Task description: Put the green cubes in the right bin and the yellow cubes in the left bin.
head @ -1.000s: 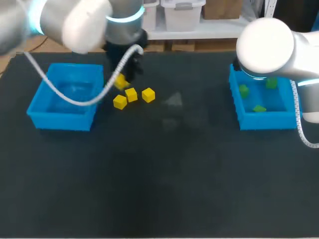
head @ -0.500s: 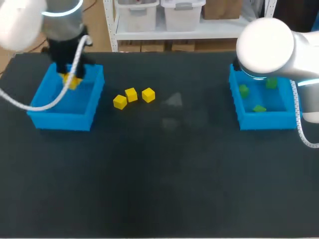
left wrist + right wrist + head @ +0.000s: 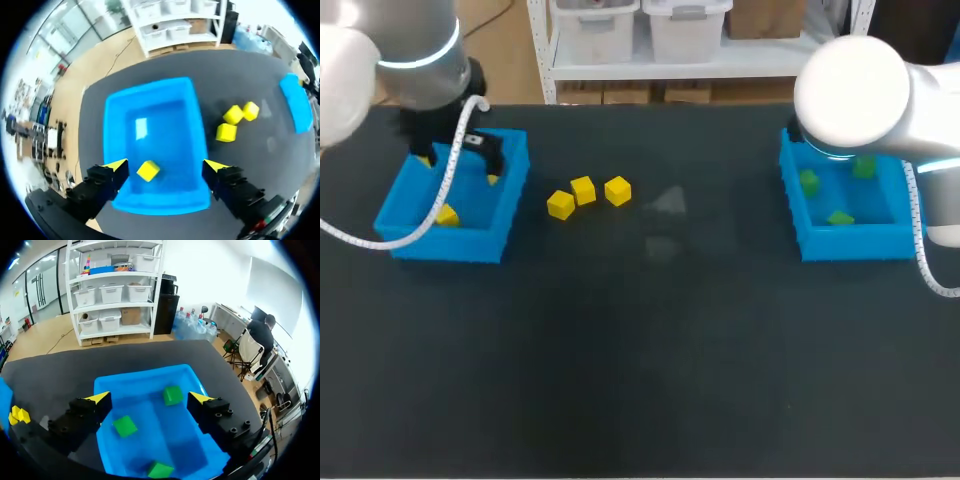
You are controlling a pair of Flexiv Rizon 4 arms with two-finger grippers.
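Observation:
My left gripper [image 3: 458, 170] [image 3: 166, 166] hangs open over the left blue bin [image 3: 445, 243] [image 3: 150, 85]. A yellow cube [image 3: 447, 214] [image 3: 148, 171] lies loose on the bin's floor under the fingers. Three more yellow cubes [image 3: 583, 190] [image 3: 233, 114] sit on the dark table just right of that bin. The right blue bin [image 3: 845, 243] [image 3: 145, 377] holds three green cubes [image 3: 808, 182] [image 3: 173, 394]. Over it my right gripper [image 3: 150, 399] stands open and holds nothing. In the head view my right arm [image 3: 850, 85] hides that gripper.
The table top is dark, with a wide bare stretch between the two bins and along the front. In the left wrist view the right bin [image 3: 296, 100] shows far off beyond the loose yellow cubes.
My left arm carried a yellow cube from the cluster to the left bin, then opened; the cube now lies in the bin. The right arm has not moved.

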